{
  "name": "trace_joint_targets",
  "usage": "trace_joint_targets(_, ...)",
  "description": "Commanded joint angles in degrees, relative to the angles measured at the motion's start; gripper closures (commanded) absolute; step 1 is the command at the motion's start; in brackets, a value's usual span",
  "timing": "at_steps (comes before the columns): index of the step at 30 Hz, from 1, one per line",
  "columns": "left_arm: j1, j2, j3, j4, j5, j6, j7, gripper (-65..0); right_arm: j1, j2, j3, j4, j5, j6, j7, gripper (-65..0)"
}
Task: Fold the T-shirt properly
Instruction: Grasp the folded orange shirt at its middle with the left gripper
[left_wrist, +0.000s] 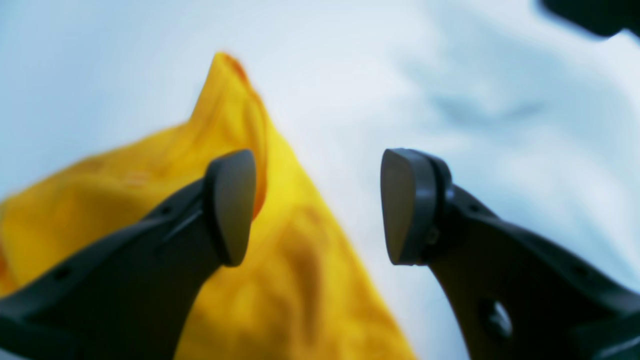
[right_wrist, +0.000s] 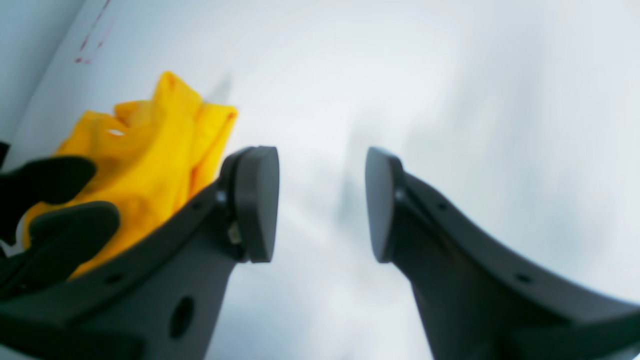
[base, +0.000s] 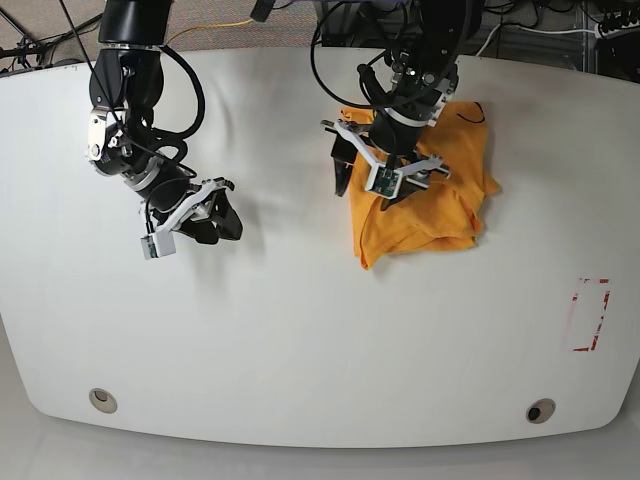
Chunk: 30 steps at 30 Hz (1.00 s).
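The T-shirt (base: 435, 195) is orange-yellow and lies crumpled on the white table (base: 300, 330), right of the middle and towards the back. My left gripper (base: 372, 188) hovers over its left edge. In the left wrist view the left gripper (left_wrist: 317, 205) is open, with a pointed fold of the T-shirt (left_wrist: 295, 260) beneath its left finger and nothing between the pads. My right gripper (base: 215, 215) is far off at the table's left. It (right_wrist: 322, 202) stands open over bare table, and the T-shirt (right_wrist: 150, 150) shows at that view's left edge.
A red rectangle outline (base: 590, 315) is marked near the table's right edge. Two small round holes (base: 100, 400) (base: 540, 411) sit near the front edge. Cables (base: 520, 20) run behind the table's back edge.
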Motion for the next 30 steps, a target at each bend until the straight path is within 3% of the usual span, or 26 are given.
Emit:
trace_joint_targets(1,0.14,0.09,-0.24,-2.42,2.10,4.61,-6.89,-37.2,0.85,0.59,0.01,0.94,1.14,0.53,1.22,-27.6)
trace_joint_targets(4,1.81,-0.09,-0.33,-5.50,2.27,8.21,-12.87,-37.2,0.58,0.59,0.01,0.94,1.05,0.61,1.22,-27.6)
trace_joint_targets(7,3.83,-1.14,-1.47,-4.53,2.10,8.39,-16.21,-37.2,-0.21,0.42,0.01,0.94,1.05,0.61,1.22,-27.6)
trace_joint_targets(18,5.23,-1.32,-5.17,-0.66,2.10,8.21,-16.38,-37.2,-0.56,0.51,-0.35,0.85,0.88,0.61,1.22,-27.6)
trace_joint_targets(30,-0.22,-1.41,-5.52,-19.30,2.01,8.12,-16.74,-37.2,-0.47,0.16,-0.35,0.85,0.88,0.61,1.22,-27.6)
